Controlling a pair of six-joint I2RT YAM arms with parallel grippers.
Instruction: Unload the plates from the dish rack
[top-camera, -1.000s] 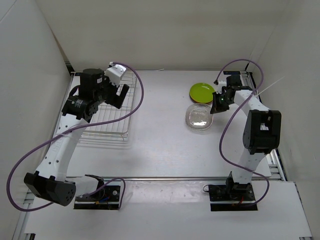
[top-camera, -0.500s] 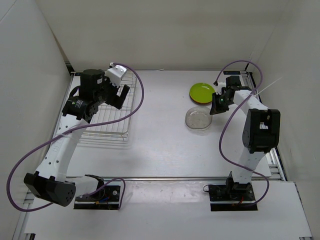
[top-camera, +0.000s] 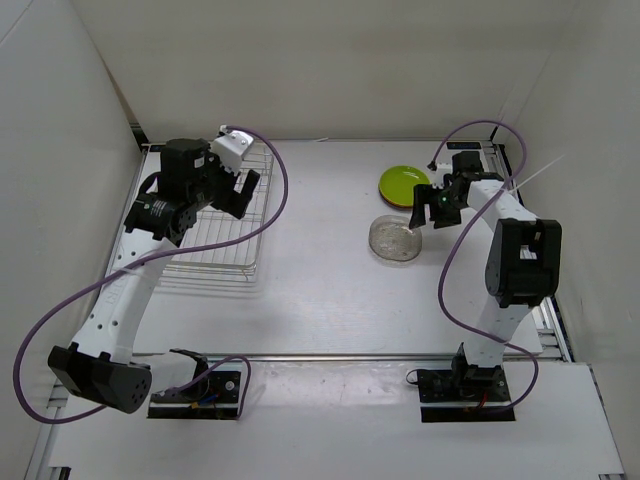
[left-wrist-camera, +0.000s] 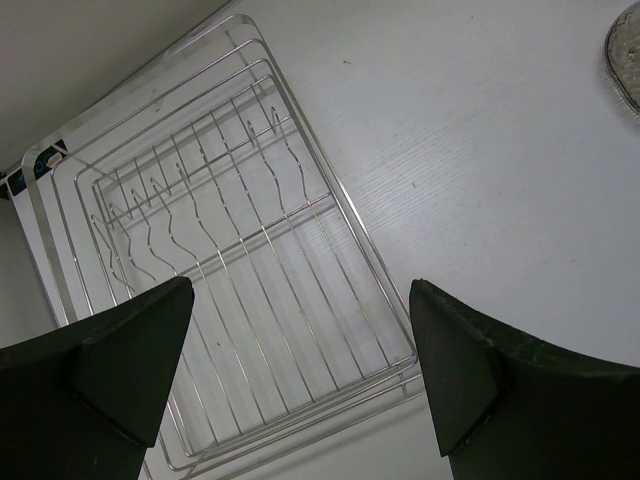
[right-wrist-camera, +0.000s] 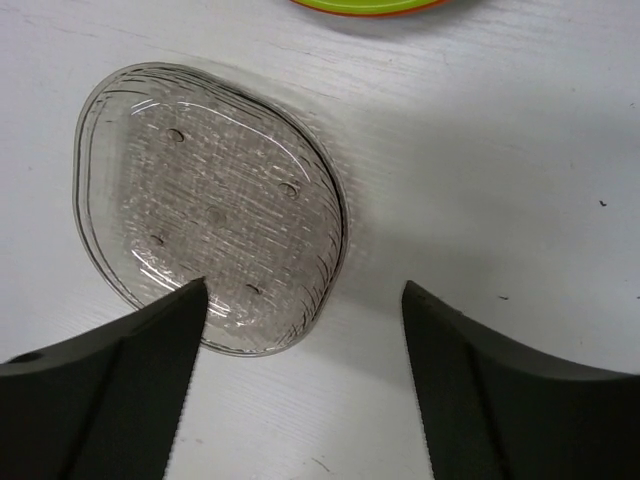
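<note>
Right gripper (right-wrist-camera: 300, 300) hangs with jaws spread wide and empty just above the clear glassy plate (right-wrist-camera: 200, 200); left gripper (left-wrist-camera: 300, 290), spread wider, holds nothing over the dish rack (left-wrist-camera: 345, 205).

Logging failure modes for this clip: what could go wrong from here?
The right gripper hangs open close over the clear plate; a sideways move could knock it into the green plate beside it. The left gripper hovers open over the dish rack, which shows no plates; closing would catch only air.
</note>
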